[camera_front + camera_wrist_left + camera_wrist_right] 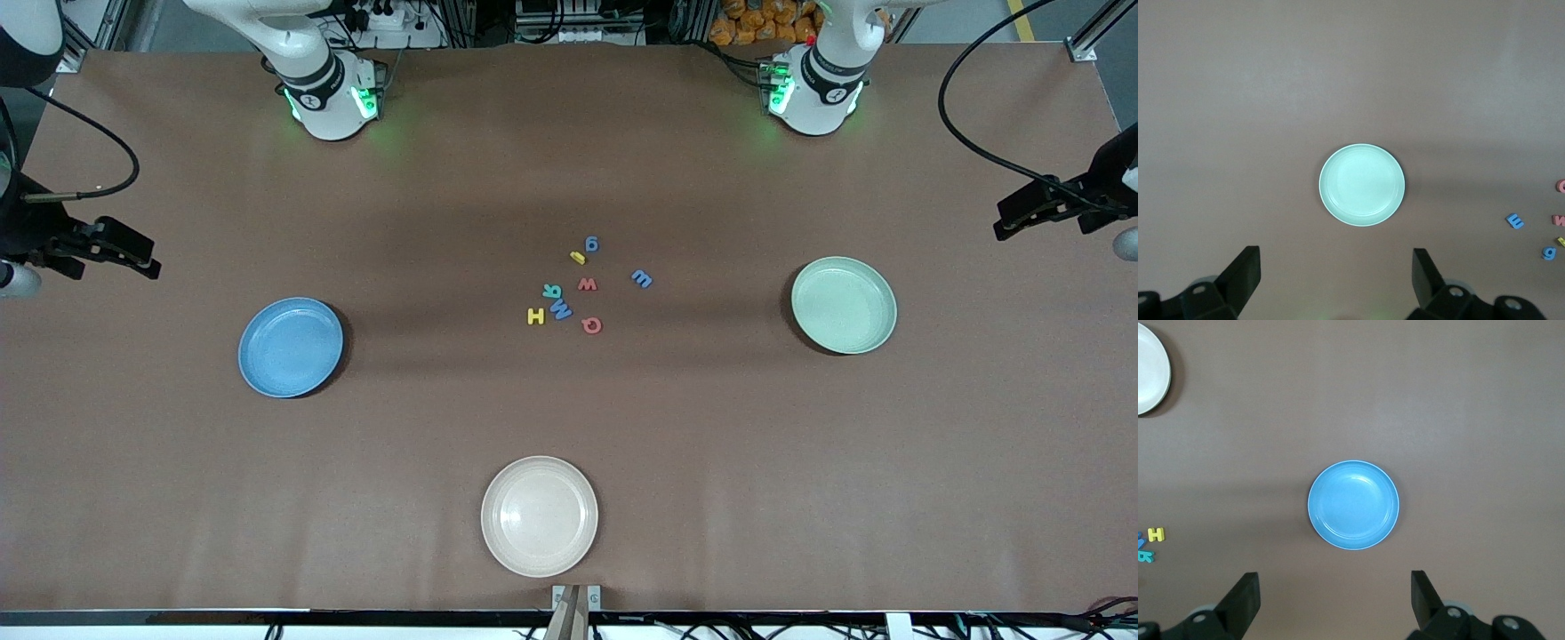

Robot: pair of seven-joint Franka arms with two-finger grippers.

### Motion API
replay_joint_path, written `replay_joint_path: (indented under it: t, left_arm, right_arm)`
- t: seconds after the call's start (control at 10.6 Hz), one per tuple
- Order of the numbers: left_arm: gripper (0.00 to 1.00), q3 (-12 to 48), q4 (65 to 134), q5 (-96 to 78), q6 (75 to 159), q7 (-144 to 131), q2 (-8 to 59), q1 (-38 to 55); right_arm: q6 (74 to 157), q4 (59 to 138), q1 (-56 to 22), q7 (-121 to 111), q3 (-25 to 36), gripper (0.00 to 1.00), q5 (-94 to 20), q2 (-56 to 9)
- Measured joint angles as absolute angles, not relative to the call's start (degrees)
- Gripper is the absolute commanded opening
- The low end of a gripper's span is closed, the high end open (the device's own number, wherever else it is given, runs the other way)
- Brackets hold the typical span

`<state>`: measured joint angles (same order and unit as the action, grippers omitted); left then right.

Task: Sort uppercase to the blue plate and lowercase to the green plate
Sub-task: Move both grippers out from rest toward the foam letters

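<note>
Sorting not begun: left gripper and right gripper wide open, empty, high over the tabletop's ends; next, descend onto a mid-tabletop letter.

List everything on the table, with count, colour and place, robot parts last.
blue plate: one, mid-blue, bare, toward the right arm's end of the table.
green plate: one, pale mint, bare, toward the left arm's end.
white plate: one, cream, bare, nearest the front camera, mid-table.
foam letters: eight, clustered mid-table between the blue and green plates: yellow H, blue M, teal R, red Q, red w, blue E, blue g, small yellow piece.
table: one, brown.
left gripper: open, high over the green plate, waiting.
right gripper: open, high over the blue plate, waiting.
</note>
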<state>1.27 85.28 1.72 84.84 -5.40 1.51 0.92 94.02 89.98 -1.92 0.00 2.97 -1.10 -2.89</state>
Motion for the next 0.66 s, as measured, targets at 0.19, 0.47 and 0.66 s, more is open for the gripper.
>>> replay_joint_path:
  t: [0.19, 0.47, 0.66]
  left_arm:
    - [1.0, 1.3, 86.4, 1.7, 84.8, -5.5, 0.1, 0.9]
    - [1.0, 1.4, 87.5, 1.7, 84.8, -5.5, -0.7, 1.0]
    - [1.0, 1.4, 88.2, 1.7, 84.8, -5.5, -0.7, 1.3]
  right_arm:
    - [93.7, 90.0, -1.5, -0.1, 3.1, 1.0, -1.1, -2.8]
    - [93.5, 90.0, -1.0, -0.3, 3.2, 1.0, -1.1, -2.8]
    - [93.5, 90.3, -1.0, -0.3, 3.2, 1.0, -1.1, -2.8]
